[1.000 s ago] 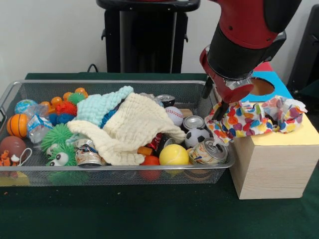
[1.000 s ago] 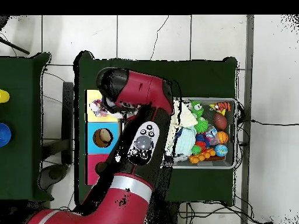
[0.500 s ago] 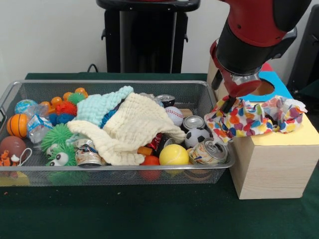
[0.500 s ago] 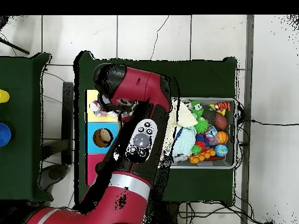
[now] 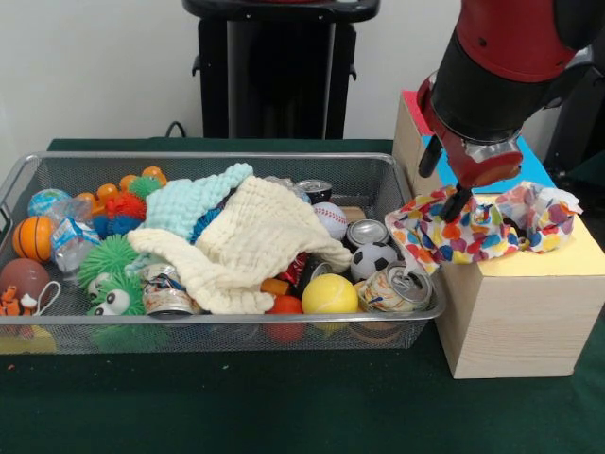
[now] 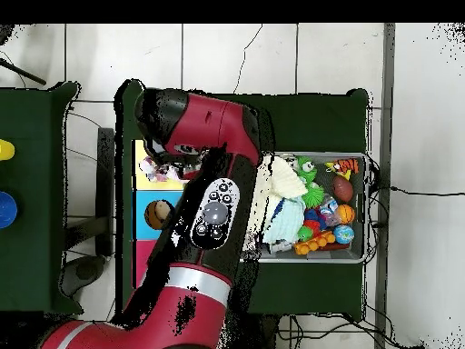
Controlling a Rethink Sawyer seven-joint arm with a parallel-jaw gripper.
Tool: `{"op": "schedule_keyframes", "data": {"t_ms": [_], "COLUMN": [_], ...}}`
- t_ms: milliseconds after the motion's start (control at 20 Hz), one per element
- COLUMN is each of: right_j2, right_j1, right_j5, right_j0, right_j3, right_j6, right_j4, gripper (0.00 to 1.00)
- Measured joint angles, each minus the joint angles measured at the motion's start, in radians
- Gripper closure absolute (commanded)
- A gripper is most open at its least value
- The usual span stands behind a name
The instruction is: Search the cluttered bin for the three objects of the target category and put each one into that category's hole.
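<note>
A cloth with colourful spots lies bunched over the yellow top of the wooden box, with its left end hanging toward the bin. My gripper is at the cloth's raised left part, open and not holding it. From overhead, the cloth peeks out beside the arm and the gripper itself is hidden. Two more cloths lie in the wire bin: a cream one and a teal knitted one.
The box also has a blue section with a round hole and a red section behind it. Balls, crushed cans, spiky toys and a plastic bottle fill the bin. A black stand rises behind the table.
My gripper has moved slightly right and up, still at the cloth's left part.
</note>
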Motion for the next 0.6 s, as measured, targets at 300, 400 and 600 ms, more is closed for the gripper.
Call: {"op": "schedule_keyframes", "data": {"t_ms": [300,400,600], "right_j2": [-0.001,-0.001,-0.001], "right_j1": [0.021,0.029,0.033], "right_j5": [0.000,0.000,0.000], "right_j0": [0.005,0.006,0.005], "right_j3": [-0.035,-0.042,-0.042], "right_j6": [0.012,0.023,0.035], "right_j4": [0.005,0.008,0.008], "gripper": [0.00,0.00,0.00]}}
